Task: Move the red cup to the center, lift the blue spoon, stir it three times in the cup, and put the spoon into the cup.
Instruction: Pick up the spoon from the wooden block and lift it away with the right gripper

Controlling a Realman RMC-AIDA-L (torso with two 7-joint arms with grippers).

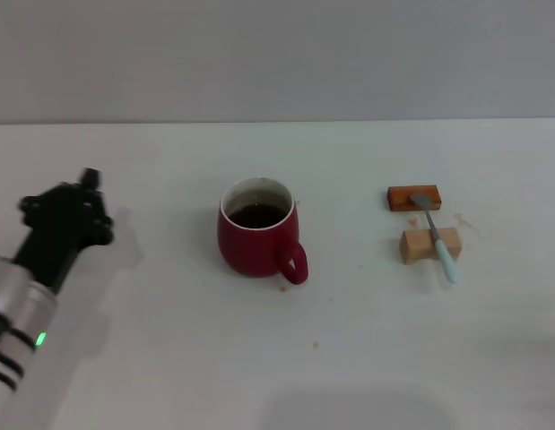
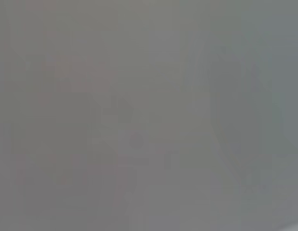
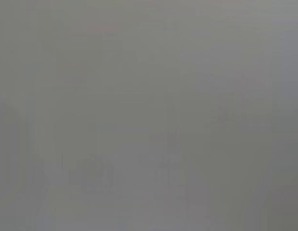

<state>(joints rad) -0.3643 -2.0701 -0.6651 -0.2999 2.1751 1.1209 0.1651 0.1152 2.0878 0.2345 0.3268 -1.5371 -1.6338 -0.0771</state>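
Head view: dark liquid in red cup (image 1: 255,240)

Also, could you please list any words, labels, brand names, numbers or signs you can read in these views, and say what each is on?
None: no text can be read in any view.
The red cup, the blue spoon, the two wooden blocks and the left gripper carry no visible lettering.
Both wrist views show only featureless grey.

Plain grey haze, nothing distinguishable
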